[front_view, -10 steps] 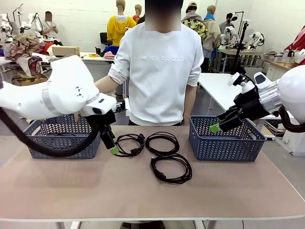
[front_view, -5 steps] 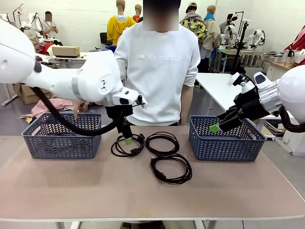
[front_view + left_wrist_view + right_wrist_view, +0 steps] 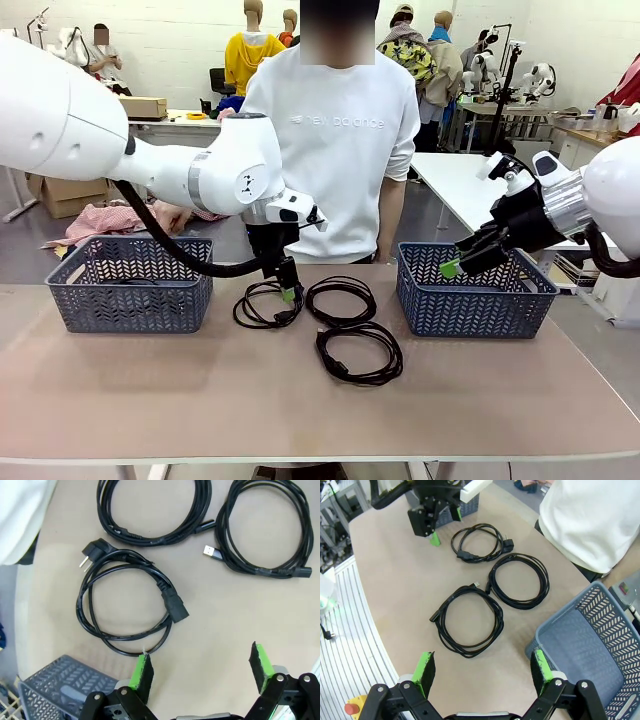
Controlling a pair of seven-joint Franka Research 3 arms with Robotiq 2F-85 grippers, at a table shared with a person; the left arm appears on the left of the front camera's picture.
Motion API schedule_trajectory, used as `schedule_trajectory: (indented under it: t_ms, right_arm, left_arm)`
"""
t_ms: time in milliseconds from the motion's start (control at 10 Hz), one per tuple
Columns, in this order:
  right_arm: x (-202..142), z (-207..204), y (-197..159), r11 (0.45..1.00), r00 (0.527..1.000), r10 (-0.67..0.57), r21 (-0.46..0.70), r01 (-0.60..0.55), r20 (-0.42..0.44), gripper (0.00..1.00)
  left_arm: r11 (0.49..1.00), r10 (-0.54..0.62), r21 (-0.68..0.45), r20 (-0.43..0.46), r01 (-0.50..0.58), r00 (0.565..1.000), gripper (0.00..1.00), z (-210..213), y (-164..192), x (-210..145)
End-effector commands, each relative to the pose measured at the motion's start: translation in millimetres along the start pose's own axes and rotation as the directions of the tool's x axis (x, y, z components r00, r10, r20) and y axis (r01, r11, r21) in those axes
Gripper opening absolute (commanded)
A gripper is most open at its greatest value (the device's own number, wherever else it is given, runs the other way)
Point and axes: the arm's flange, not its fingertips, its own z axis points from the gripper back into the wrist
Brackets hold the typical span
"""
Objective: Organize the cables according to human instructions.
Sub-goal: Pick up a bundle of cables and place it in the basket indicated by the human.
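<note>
Green-padded fingers of my left gripper (image 3: 200, 665) stand spread and empty, just above the plug-ended cord coil (image 3: 172, 602) on the tan surface (image 3: 200, 400). A second coil (image 3: 150, 541) and a third coil (image 3: 260, 571) lie beside it. My right gripper (image 3: 450, 268), fingers likewise spread and empty, hangs at the right basket (image 3: 470, 300).

Tan surface (image 3: 150, 400): three coiled black cables (image 3: 175, 606) lie grouped at centre. Dark mesh left basket (image 3: 130, 298) and right basket (image 3: 475, 305) flank them.

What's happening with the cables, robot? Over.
Left jaws open above thin black coiled power cord with round plug. Right jaws open near right-hand blue plastic basket. Two more black coils alongside, none held. Nothing in the way.
</note>
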Motion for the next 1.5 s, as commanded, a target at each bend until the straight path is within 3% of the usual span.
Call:
schedule_trajectory:
  t_ms: [0, 600, 800, 1400]
  right_arm:
    - [0, -1, -1, 1.000, 1.000, -0.003, 0.013, 0.003, 0.017, 1.00]
    - [0, -1, -1, 1.000, 1.000, -0.003, 0.013, 0.003, 0.017, 1.00]
    - [0, -1, -1, 1.000, 1.000, -0.003, 0.013, 0.003, 0.017, 1.00]
    - [0, -1, -1, 1.000, 1.000, -0.003, 0.013, 0.003, 0.017, 1.00]
  left_arm:
    - [1.000, 0.001, 0.002, 0.008, -0.001, 1.000, 1.00, 3, -3, -4]
    - [1.000, -0.003, -0.004, 0.004, 0.003, 1.000, 1.00, 0, -1, 2]
    - [0.998, 0.068, 0.009, 0.025, -0.068, 0.997, 1.00, -3, 0, 14]
    - [0.960, 0.277, 0.058, -0.038, -0.275, 0.960, 1.00, -31, 8, 60]
